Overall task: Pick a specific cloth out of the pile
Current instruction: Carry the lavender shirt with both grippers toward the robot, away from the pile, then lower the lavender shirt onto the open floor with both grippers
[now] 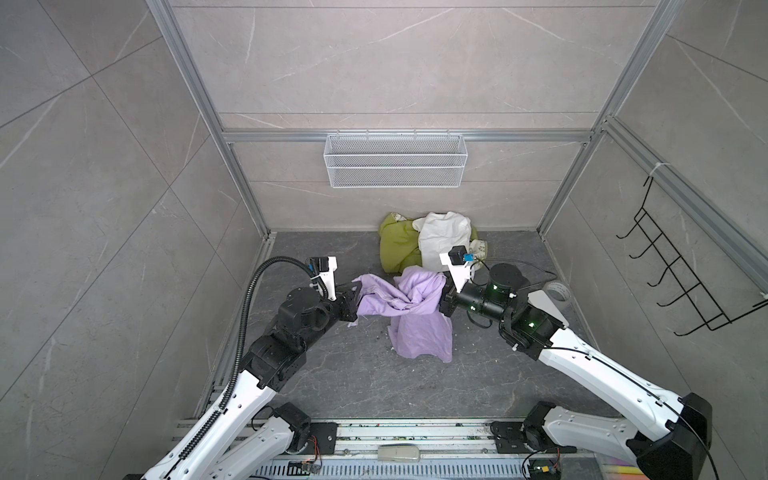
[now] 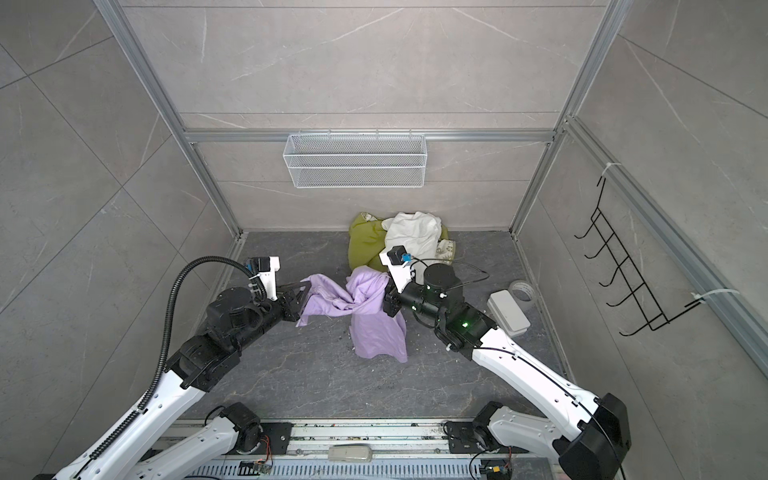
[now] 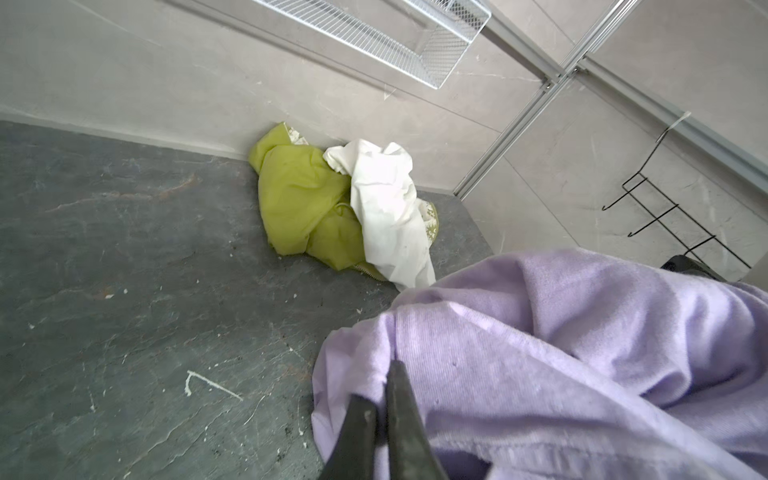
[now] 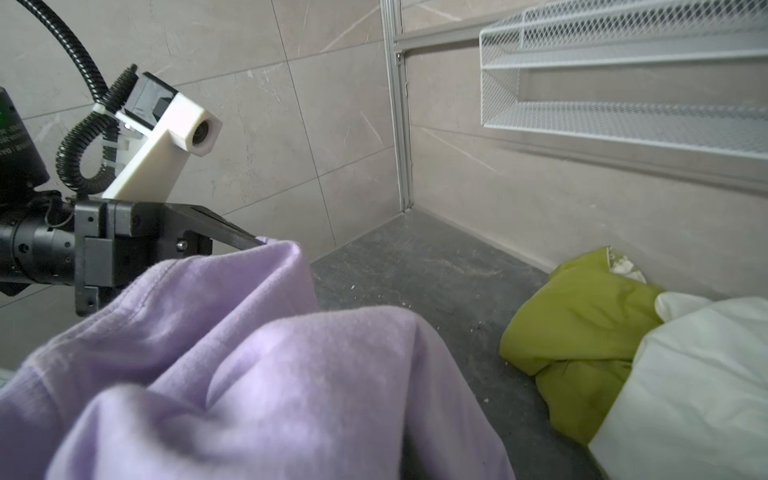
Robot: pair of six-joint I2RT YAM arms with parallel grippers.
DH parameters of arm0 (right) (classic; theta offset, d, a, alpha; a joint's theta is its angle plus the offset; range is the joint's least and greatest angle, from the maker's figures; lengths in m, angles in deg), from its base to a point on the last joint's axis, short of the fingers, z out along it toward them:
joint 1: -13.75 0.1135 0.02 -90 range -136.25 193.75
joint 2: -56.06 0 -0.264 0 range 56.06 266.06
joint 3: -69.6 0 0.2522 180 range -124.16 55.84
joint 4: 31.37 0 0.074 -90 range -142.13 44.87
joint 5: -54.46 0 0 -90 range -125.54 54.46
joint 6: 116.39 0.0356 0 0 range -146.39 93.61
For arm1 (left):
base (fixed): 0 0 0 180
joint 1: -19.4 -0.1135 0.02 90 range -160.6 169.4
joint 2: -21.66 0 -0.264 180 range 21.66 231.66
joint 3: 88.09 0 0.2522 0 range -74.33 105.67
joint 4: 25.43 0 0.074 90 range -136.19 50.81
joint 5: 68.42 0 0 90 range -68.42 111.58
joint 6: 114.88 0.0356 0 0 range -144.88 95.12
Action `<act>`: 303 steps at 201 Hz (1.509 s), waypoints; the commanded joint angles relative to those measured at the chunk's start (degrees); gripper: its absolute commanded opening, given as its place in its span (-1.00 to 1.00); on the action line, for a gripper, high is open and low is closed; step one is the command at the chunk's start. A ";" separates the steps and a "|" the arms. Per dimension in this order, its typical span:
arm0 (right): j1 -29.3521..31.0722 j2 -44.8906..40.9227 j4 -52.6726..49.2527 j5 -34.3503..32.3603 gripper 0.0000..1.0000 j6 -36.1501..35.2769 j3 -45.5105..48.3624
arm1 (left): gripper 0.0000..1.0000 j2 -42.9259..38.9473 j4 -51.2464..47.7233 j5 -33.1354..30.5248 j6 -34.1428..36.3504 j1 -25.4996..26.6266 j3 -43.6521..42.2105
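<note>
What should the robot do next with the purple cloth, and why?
Probably lift both grippers a little and draw the purple cloth back toward the robot's base. The left gripper and the right gripper are each shut on one end of it, but its lower part seems to reach the floor, and it hangs close in front of the pile of other cloths.

The right tool (image 1: 442, 297) has its fingertips buried in the lilac cloth (image 1: 419, 332) in both top views. In its own wrist view, blurred lilac folds at lower left cover it. The cream patterned cloth (image 1: 482, 248) shows only as slivers under the white cloth (image 1: 442, 239). The left tool (image 3: 380, 388) is cut off by the bottom edge of its wrist view.
</note>
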 commanded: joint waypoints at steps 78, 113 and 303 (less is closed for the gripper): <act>2.54 9.67 17.19 0.02 -1.00 7.18 8.68 | -1.00 -1.27 -5.00 -1.36 -0.31 0.29 -3.42; 2.58 12.94 19.65 -0.62 -1.00 7.54 10.47 | -1.00 -1.15 -3.80 -1.04 -1.29 0.28 -5.36; 1.62 22.22 21.08 -6.72 -1.00 12.08 22.24 | -1.00 6.65 5.19 -1.98 -6.64 7.11 -15.51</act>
